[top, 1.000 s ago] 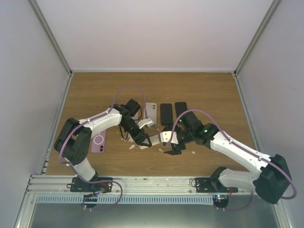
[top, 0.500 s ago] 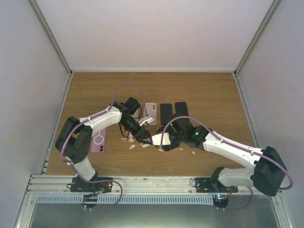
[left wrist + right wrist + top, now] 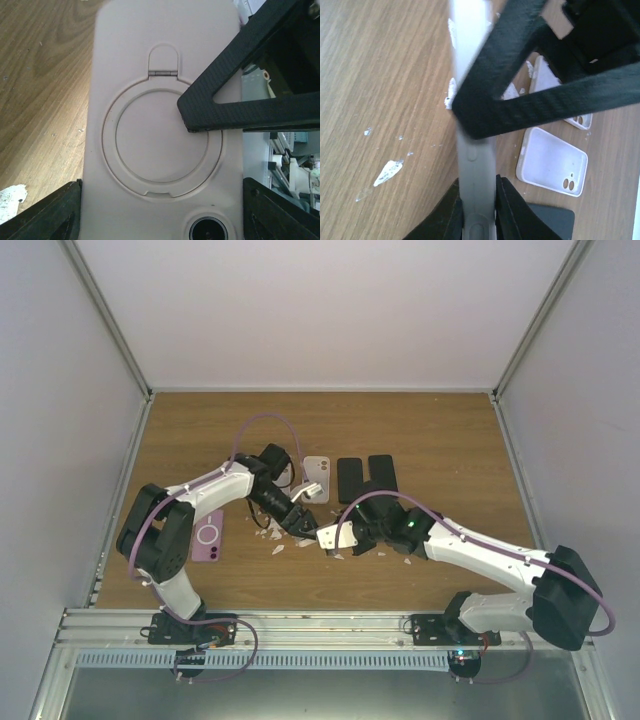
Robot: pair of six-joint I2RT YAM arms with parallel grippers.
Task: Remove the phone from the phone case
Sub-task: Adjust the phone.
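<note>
A pale phone case (image 3: 162, 125) with a round ring stand on its back hangs above the wooden table, held between both arms (image 3: 333, 535). The phone sits inside it; only its camera lens (image 3: 208, 231) shows through the cutout. My left gripper (image 3: 162, 212) is shut across the case's width, one finger on each long edge. My right gripper (image 3: 476, 210) is shut on the case's thin edge (image 3: 475, 165), seen edge-on in the right wrist view. One right finger (image 3: 240, 95) crosses the case's back.
An empty white case (image 3: 317, 475) and two dark phones (image 3: 350, 478) (image 3: 381, 472) lie just behind the grippers. A pink case (image 3: 208, 537) lies at the left. White scraps (image 3: 272, 535) litter the wood below the held case.
My right gripper has moved left to the held case and closed on its edge. The left gripper has kept its hold and shifted only slightly.
</note>
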